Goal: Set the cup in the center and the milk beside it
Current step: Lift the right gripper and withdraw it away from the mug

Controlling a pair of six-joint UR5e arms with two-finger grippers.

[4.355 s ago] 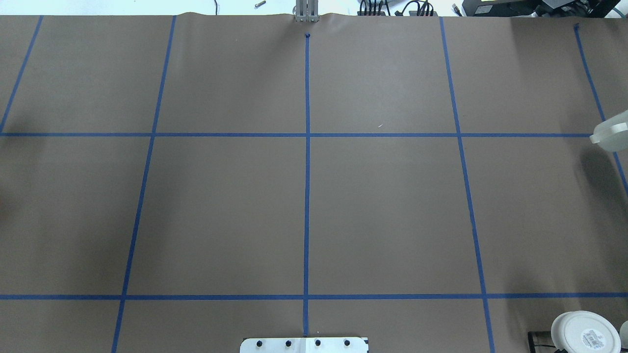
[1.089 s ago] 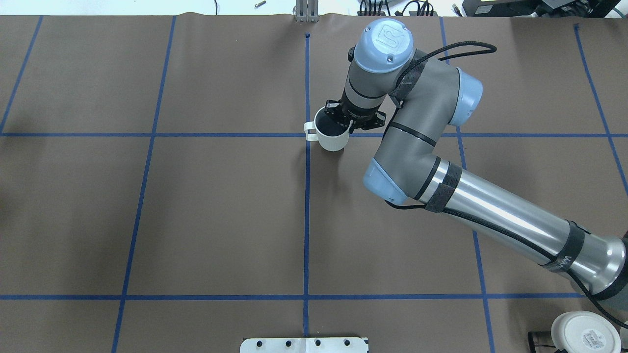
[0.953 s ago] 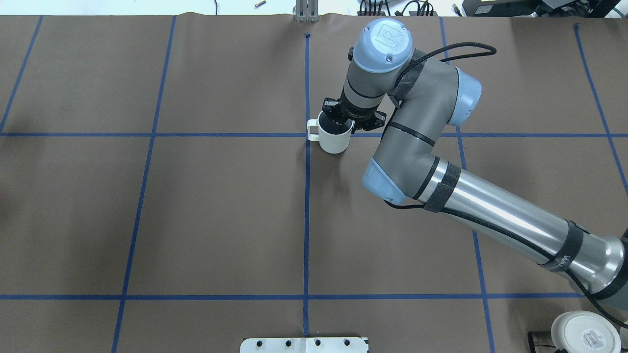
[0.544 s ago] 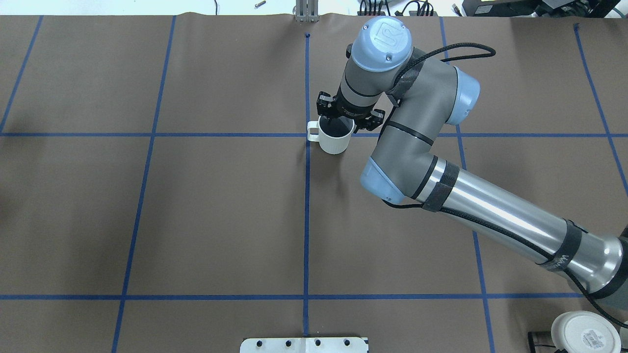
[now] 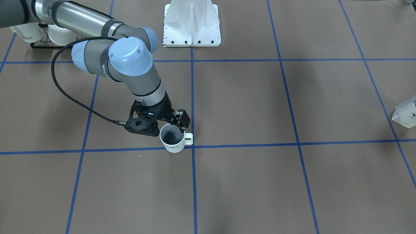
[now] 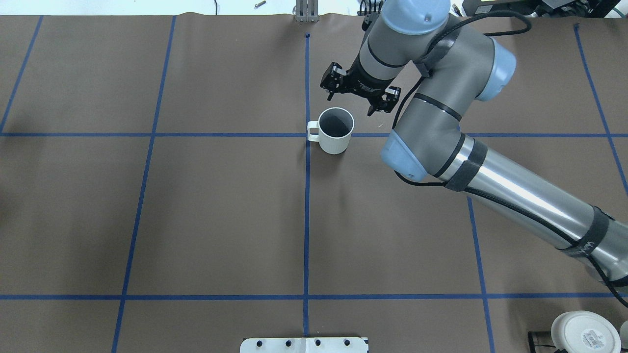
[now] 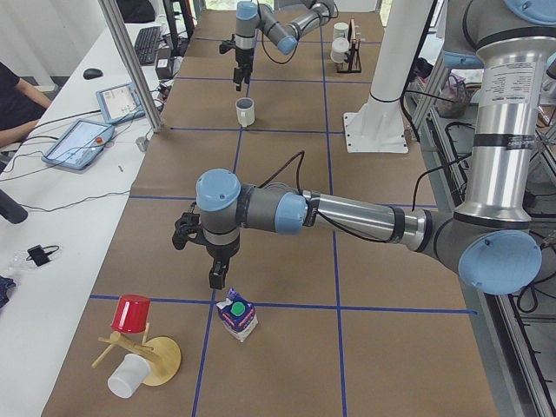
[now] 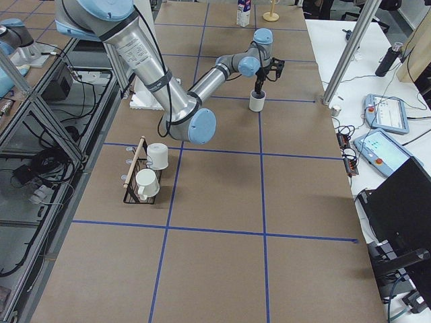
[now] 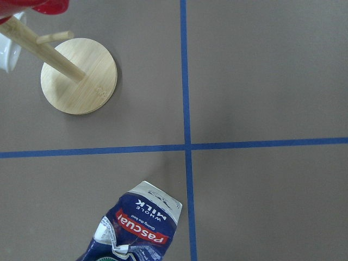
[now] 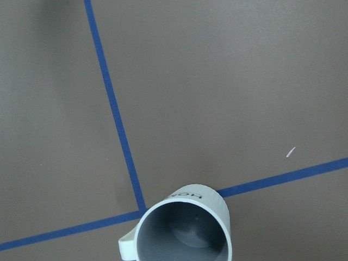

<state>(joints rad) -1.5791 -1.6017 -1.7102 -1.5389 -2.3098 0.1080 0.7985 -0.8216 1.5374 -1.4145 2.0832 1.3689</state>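
The cup (image 6: 335,132) stands upright on the counter (image 6: 221,211), right at the center (image 6: 307,135). Its body sits on the cross line just to the robot's right of the crossing, and its handle reaches over the long tape line. The right hand (image 6: 355,97) hovers above and a little beyond the cup with its jaws spread wide and nothing between them. I judge the first half of the task done, or as good as done.

The step now in hand is the milk (image 7: 236,315). It stands far off at the robot's left end of the counter, just beside another tape crossing and near a wooden mug tree (image 7: 148,356) with a red cup (image 7: 131,313) on it. The left hand (image 7: 214,271) hangs close above the carton. Only the side view shows this hand, and the left wrist view shows the carton's blue top but no fingers, so I cannot tell how far it is open.

The next move calls for the left hand to come down around the carton's body, close on it without crushing the gable, and carry it the long way to the middle. There it should be set down upright just beside the cup — close, but without knocking it. The right arm would do well to clear the center first.
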